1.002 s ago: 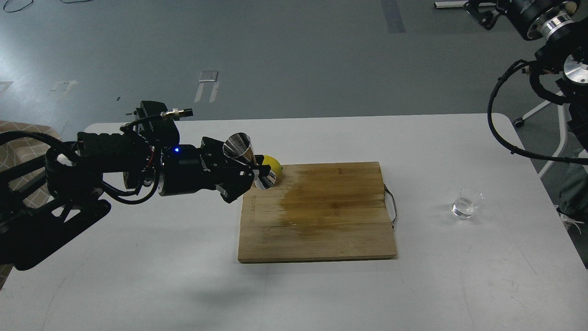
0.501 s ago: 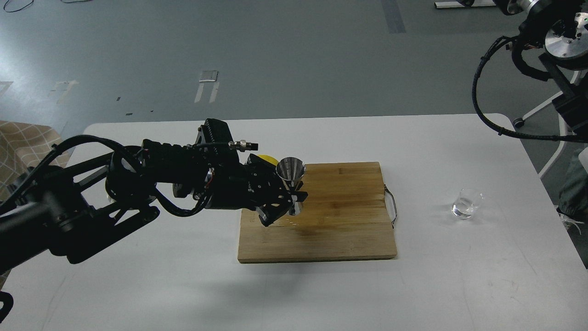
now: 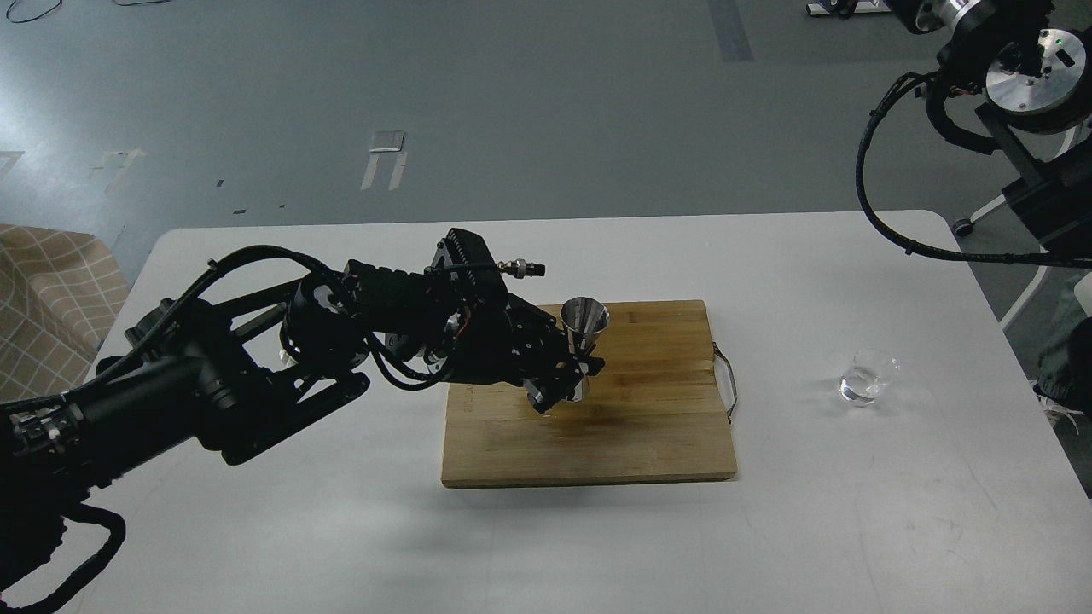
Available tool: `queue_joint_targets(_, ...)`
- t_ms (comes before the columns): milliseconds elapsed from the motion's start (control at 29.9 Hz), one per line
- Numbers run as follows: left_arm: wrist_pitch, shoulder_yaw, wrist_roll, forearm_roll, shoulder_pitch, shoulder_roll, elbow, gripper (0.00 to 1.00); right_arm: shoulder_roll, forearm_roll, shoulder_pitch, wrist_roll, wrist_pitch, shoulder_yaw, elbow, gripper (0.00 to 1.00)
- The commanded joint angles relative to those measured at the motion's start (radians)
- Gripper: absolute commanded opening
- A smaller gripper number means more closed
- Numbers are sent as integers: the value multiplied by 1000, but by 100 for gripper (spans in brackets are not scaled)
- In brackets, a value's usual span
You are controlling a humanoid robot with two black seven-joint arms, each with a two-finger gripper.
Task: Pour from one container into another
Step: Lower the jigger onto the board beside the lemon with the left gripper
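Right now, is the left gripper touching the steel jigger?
Touching. The head view shows the left gripper closed around the narrow waist of the jigger, holding it upright over the cutting board.

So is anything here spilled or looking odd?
Nothing is plainly spilled. The wooden board has a darker, perhaps damp patch near its middle. The left gripper holds the steel jigger upright over it, and the glass cup stands upright, apart, on the table.

Wooden cutting board [image 3: 648,435] flat mid white table [image 3: 512,546], wire handle on right edge; checkered cushion [image 3: 51,290] far left.
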State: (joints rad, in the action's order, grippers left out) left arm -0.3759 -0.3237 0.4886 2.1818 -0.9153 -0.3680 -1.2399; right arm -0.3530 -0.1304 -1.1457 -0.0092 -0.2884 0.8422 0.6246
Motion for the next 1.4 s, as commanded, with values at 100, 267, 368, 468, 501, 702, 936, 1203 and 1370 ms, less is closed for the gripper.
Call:
queue_joint_targets(100,52,-6,-16,0,0,66,69,0,2,0,11,2,0,-5,3,100)
queue_joint_targets(267,116,-12,-76,0,-2,127,146,0,3,0,14,2,0,-5,1,100)
queue_joint_targets(368,124,-9,-76,0,-2,129,154,0,5,0,14,2,0,-5,1,100)
queue_joint_targets(468,129,-6,-77,0,6,127,163,0,8,0,14,2,0,-5,1,100)
queue_joint_targets(501,132,-6,-77,0,9,129,168,0,9,0,14,2,0,-5,1,100)
queue_joint_targets(702,204,-8,-110,0,32,132,198,0,16,2,15,2,0,-5,0,100)
queue_joint_targets(936,242,-21,-122,0,69,110,198,0,23,2,14,5,0,-6,0,100)
queue_joint_targets(1203,253,-20,-123,0,110,87,197,0,23,2,17,3,0,-5,1,100)
queue_joint_targets(1370,253,-20,-122,0,133,78,189,0,25,2,17,5,0,-5,0,100)
